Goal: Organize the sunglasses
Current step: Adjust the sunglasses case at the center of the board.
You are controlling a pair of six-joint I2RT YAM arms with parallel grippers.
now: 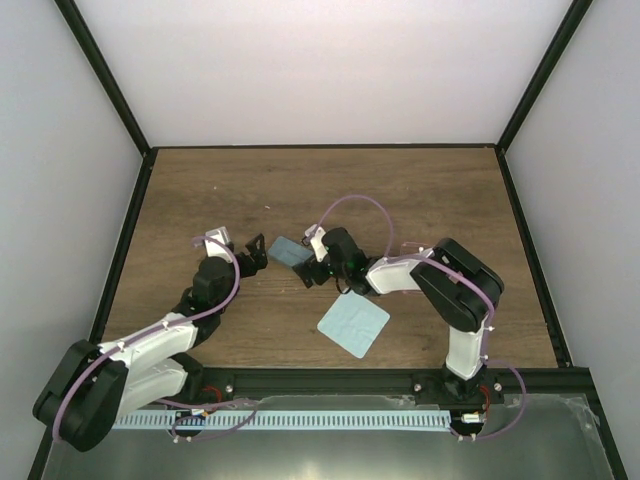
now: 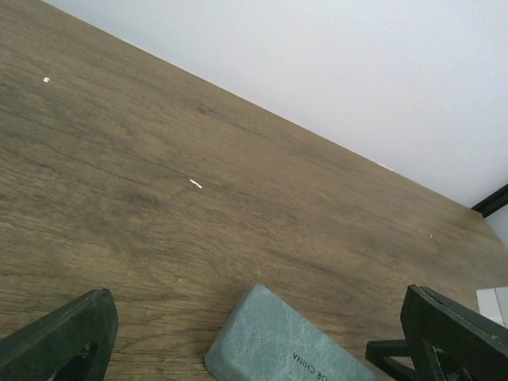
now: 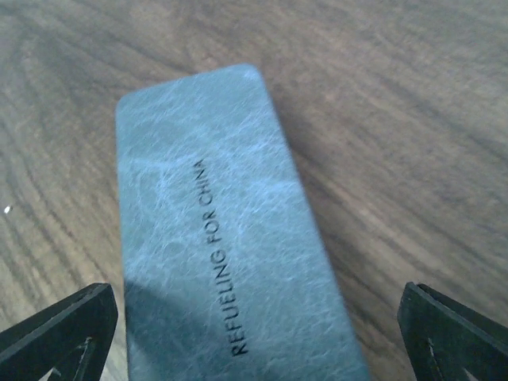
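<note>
Sunglasses case (image 1: 290,250) at centre of overhead frame, flat on wooden table (image 1: 200,200), between left gripper (image 1: 255,255) and right gripper (image 1: 308,274); pale blue cloth (image 1: 353,325) lower right of it. Left wrist: case end at bottom centre, jaws spread wide at both lower corners, gripping nothing. Right wrist: case filling centre, lettered "REFUELING FOR CHINA", jaws released, clear of its sides.

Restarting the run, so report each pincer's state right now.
Left pincer: open, holding nothing.
Right pincer: open, with the glasses case between its fingers, not gripped.
</note>
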